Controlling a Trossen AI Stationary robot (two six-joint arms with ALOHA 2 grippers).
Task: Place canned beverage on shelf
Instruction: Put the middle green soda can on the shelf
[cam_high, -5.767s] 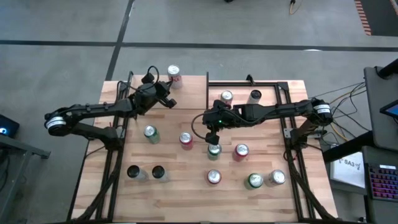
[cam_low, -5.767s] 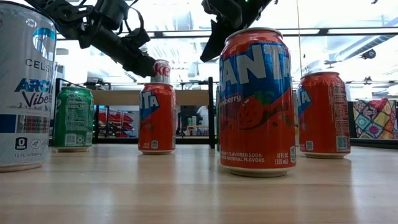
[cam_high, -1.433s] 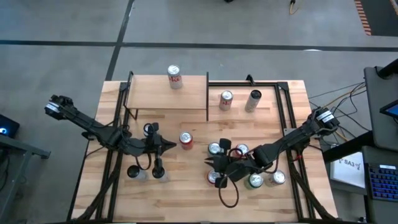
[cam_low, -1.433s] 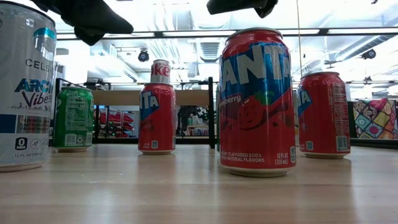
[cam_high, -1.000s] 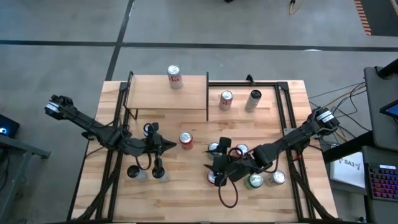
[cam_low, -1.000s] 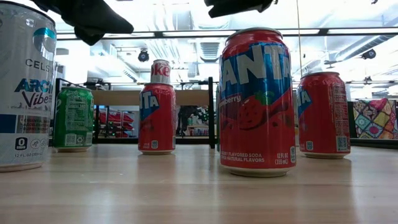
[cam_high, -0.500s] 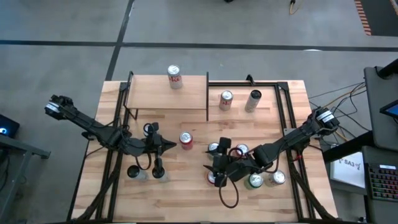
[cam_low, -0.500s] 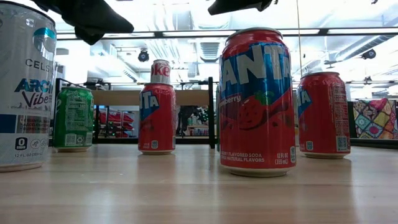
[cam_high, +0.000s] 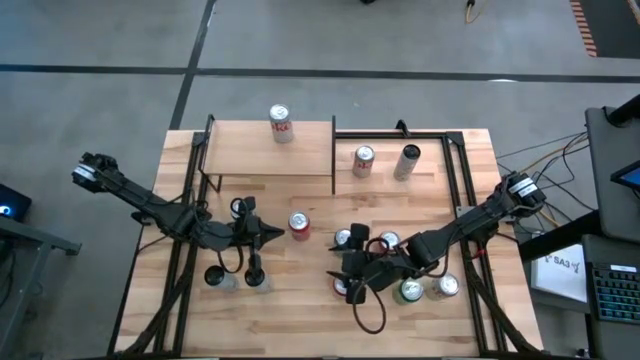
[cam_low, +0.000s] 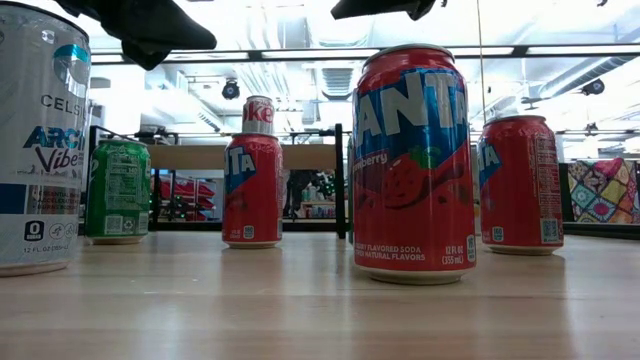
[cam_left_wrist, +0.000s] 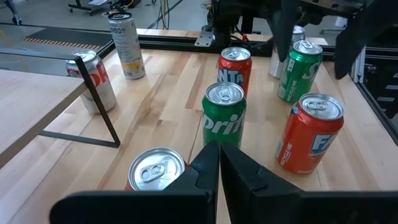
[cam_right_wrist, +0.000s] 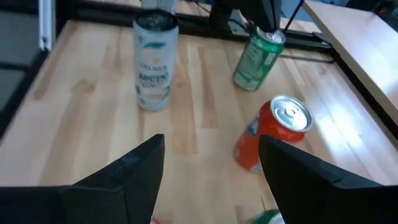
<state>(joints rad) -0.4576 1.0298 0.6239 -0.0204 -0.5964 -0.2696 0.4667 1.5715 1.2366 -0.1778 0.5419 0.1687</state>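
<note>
The shelf (cam_high: 268, 148) stands at the table's far left, with a red and silver can (cam_high: 281, 122) upright on its far edge. Several more cans stand upright on the tabletop. My left gripper (cam_high: 276, 236) is shut and empty, hovering left of centre just short of a red can (cam_left_wrist: 155, 172), with a green can (cam_left_wrist: 224, 112) ahead of it. My right gripper (cam_high: 345, 263) hangs open over the cluster of cans near the middle. Its fingers (cam_right_wrist: 140, 165) touch nothing, and a red can (cam_right_wrist: 273, 134) stands ahead of them.
Two cans (cam_high: 364, 160) (cam_high: 408, 160) stand at the far right beside the shelf. Two dark-topped cans (cam_high: 215, 277) (cam_high: 255, 277) stand near the left front. A green can (cam_high: 408, 290) and a silver can (cam_high: 445, 287) stand at the right front. Black frame rails (cam_high: 465, 215) run along the table's sides.
My right gripper has rolled a little about its wrist while staying above the cluster of cans, and has opened. No can has moved.
</note>
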